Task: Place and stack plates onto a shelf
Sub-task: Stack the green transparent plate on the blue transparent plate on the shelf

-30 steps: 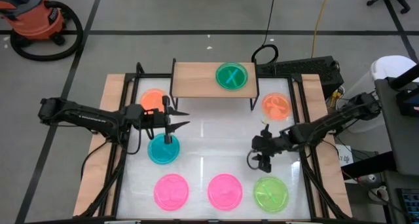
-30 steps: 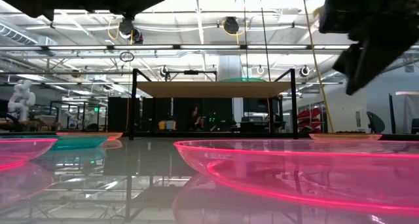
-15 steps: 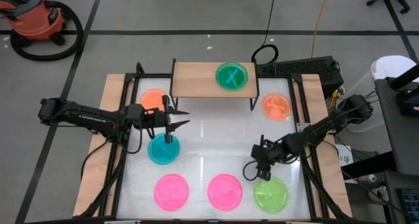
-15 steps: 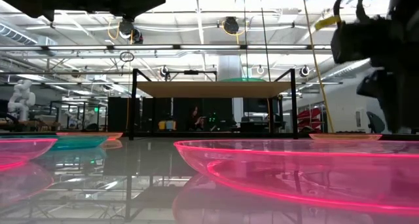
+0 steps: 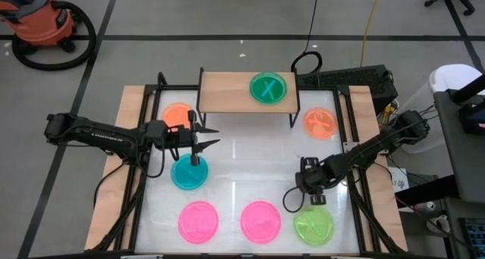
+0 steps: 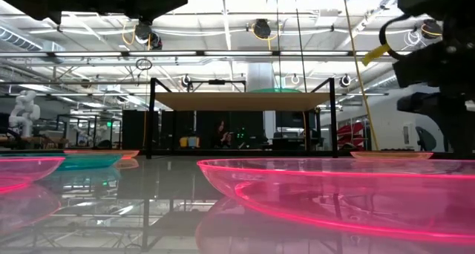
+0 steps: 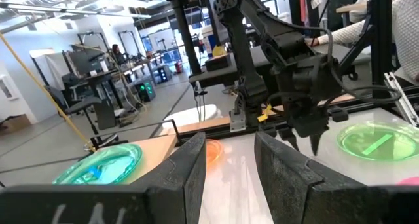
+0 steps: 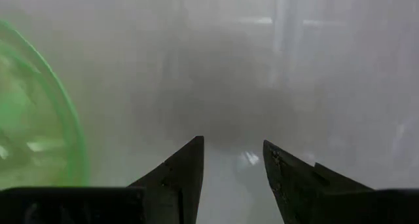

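My right gripper (image 5: 312, 201) is open and points down at the white table, just beyond the far rim of a lime green plate (image 5: 313, 225). In the right wrist view the plate's rim (image 8: 65, 139) lies beside the fingers and nothing is between them. My left gripper (image 5: 211, 136) is open and empty, held above the table by a cyan plate (image 5: 188, 172). The light-wood shelf (image 5: 227, 92) stands at the far side with a green plate (image 5: 267, 87) lying on it. Two pink plates (image 5: 198, 221) (image 5: 260, 221) and two orange plates (image 5: 178, 115) (image 5: 321, 123) lie flat on the table.
The shelf's left half (image 5: 220, 92) is bare wood. Its black legs (image 6: 151, 120) stand on the table. A black frame rail (image 5: 356, 176) runs along the table's right side under my right arm. The table's middle (image 5: 250, 164) is bare.
My right gripper has moved toward the table's near edge and down toward the lime green plate, and has tipped to point down at the table beside the plate's far rim. The plates have not moved.
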You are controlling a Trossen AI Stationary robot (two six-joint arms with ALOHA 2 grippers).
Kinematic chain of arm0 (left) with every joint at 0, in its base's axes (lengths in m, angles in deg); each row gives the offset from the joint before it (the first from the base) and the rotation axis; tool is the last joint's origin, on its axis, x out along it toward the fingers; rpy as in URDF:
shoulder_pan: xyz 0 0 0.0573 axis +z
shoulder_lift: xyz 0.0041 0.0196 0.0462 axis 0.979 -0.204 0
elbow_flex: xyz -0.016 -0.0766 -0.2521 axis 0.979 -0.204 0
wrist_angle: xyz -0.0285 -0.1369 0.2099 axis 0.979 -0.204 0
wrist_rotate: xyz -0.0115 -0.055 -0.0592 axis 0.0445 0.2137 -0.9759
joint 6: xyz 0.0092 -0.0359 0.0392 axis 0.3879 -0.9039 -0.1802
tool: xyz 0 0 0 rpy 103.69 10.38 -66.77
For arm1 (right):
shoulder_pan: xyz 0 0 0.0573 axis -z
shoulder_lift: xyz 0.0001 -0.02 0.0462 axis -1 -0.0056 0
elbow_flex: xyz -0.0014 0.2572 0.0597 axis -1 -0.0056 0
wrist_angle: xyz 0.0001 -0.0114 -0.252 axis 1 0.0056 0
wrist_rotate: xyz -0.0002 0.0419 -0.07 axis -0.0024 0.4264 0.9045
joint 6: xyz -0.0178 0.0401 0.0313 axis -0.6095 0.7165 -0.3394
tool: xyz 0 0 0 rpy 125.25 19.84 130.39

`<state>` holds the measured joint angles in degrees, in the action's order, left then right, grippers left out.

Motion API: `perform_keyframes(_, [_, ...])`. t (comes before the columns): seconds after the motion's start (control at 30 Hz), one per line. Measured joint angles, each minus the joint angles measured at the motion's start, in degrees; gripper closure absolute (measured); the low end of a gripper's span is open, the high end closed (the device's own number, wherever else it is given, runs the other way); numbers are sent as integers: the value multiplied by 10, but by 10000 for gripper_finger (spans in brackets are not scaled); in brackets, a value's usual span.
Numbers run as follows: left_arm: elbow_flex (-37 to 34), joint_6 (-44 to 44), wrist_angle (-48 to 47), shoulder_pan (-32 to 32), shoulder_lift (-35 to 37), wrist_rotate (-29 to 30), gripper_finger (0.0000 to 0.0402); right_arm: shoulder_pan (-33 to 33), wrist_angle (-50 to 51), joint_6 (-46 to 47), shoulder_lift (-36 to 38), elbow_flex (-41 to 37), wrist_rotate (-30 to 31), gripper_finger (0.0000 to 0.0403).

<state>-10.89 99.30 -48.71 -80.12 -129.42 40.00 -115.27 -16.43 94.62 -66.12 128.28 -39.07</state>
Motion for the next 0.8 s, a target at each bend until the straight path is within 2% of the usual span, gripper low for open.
perform_keyframes(0.1, [0,0,0,0,0,0,266,0,30,-9,0,5,-14,261])
perform_keyframes(0.23, [0,1,0,0,0,0,266,-1,81,6,0,54,-47,261])
perform_keyframes(0.47, [0,-13,0,0,0,0,266,-31,76,45,-2,153,-27,261])
perform_keyframes(0.8, [0,-13,-5,0,0,0,266,-98,72,97,-79,160,-45,261])
